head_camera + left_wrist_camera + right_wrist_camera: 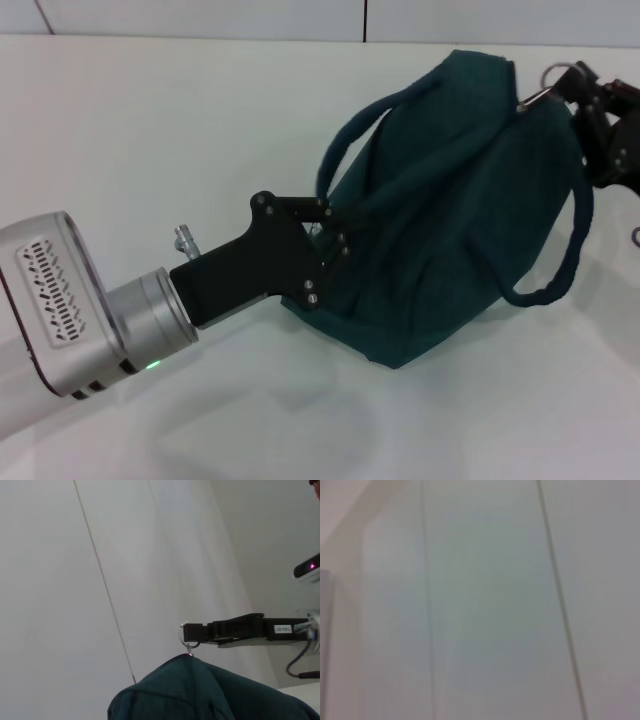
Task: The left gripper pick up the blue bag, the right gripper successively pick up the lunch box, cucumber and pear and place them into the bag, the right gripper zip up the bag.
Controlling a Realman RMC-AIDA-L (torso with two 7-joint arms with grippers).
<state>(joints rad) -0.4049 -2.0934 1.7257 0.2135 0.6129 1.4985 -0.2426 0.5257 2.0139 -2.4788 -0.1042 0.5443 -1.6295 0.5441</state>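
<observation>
The blue bag (450, 200) lies slumped on the white table, its top closed, with two loop handles (572, 250) hanging out. My left gripper (335, 235) is at the bag's left end, shut on a fold of its fabric. At the bag's far right corner my right gripper (578, 92) is shut on the zip's ring pull (556, 74). In the left wrist view, the right gripper (192, 631) holds that ring pull (184, 633) just above the bag (200, 695). The lunch box, cucumber and pear are out of view. The right wrist view shows only a pale wall.
The white table (150, 130) spreads around the bag, with a panelled wall behind. A thin cable (634, 237) shows at the right edge. My left arm's silver wrist (150, 320) reaches in from the lower left.
</observation>
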